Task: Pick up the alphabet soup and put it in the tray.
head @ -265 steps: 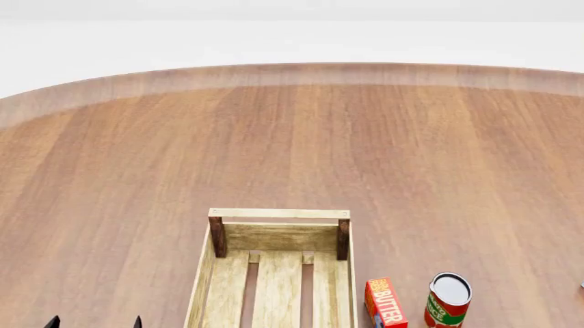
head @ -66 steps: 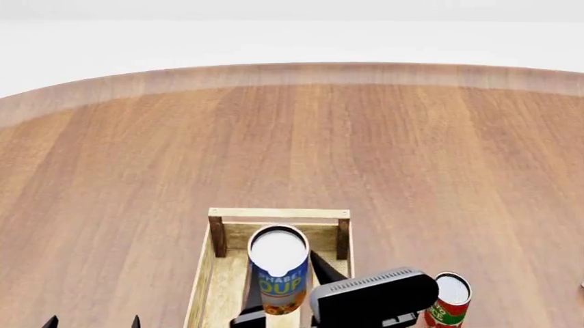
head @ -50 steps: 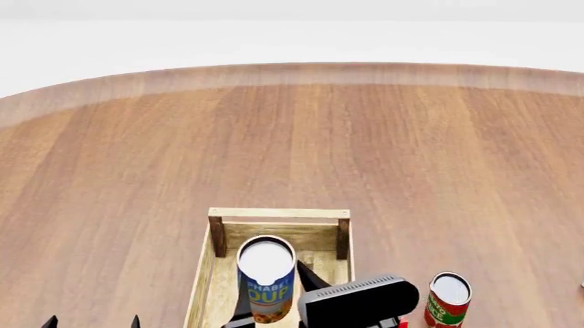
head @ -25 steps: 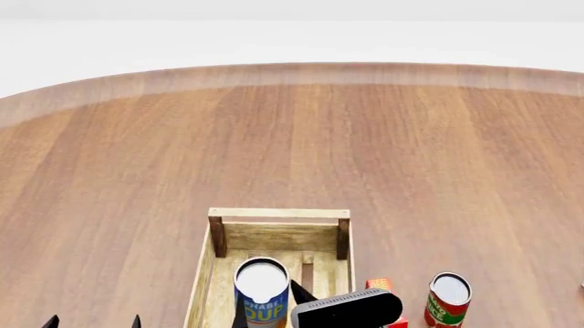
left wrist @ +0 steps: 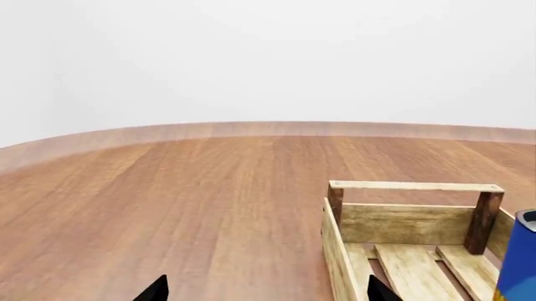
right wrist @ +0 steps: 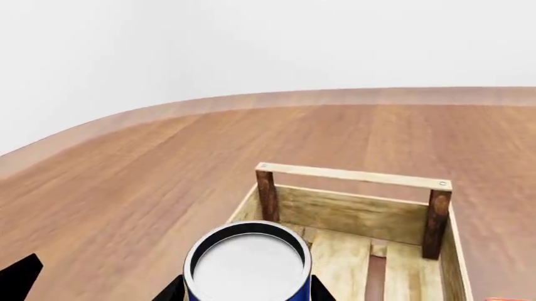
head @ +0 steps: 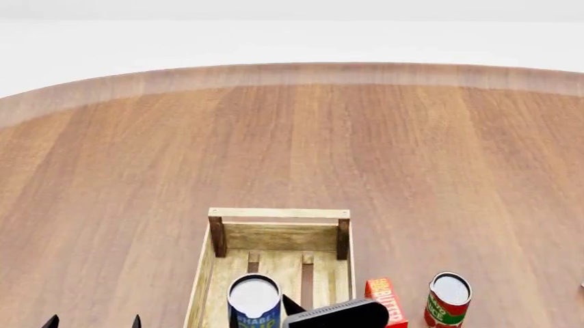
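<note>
Gripping the alphabet soup [right wrist: 247, 266] around its blue wall, the right gripper [right wrist: 247, 290] has its dark fingers [right wrist: 172, 290] closed on either side, the can upright between them over the tray [right wrist: 356, 216]. It looks a rigid, smooth metal cylinder with a pale flat top, probably fairly heavy and slippery, best held mid-wall. Slatted pale wood forms the tray. The left gripper [left wrist: 263, 290] stands wide, holding nothing, beside the tray on the bench [head: 301, 143].

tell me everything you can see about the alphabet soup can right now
The alphabet soup is a cylindrical can with a blue label and a pale grey-white top ringed by a dark rim. It stands upright over the near part of the tray, between the right gripper's dark fingers. Its lower half is out of frame, so whether it rests on the slats is unclear.
</note>
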Robot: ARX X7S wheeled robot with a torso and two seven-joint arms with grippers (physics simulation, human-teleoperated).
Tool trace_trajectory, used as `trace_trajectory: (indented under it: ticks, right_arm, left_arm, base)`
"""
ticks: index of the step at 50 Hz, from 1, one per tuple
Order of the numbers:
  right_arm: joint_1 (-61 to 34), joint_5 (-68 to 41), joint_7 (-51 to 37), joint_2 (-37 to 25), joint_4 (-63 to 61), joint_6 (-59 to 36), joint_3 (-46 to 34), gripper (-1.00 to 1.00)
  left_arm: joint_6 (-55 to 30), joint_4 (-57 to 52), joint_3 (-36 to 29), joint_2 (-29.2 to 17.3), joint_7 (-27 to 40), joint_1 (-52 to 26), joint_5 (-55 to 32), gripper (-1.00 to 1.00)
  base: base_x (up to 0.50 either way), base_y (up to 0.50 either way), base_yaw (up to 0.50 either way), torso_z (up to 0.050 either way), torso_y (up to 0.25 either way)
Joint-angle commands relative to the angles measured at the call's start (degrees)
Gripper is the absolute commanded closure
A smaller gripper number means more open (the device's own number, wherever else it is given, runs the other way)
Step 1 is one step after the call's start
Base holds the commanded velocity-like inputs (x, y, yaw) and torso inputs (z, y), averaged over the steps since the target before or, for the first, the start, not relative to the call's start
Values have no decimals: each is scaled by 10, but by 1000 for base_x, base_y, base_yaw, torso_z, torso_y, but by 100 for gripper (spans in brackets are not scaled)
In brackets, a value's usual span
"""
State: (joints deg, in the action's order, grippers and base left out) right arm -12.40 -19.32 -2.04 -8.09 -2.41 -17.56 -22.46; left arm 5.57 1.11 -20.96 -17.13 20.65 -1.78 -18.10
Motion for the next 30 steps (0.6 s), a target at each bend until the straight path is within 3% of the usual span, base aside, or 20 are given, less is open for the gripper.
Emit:
trace_trajectory:
  ticks: [1,30]
  right_arm:
    - [-7,7,8,1,14,3,-12,100]
    - [-11,-3,4,-4,38,0,-26,100]
  left_arm:
    - [0,-1,-2,-1,1,0,-1,-100]
    - [2,-1,-5,-4,5,-1,-3,-100]
  base:
    - [0,0,0,0,0]
    - [0,0,0,0,1]
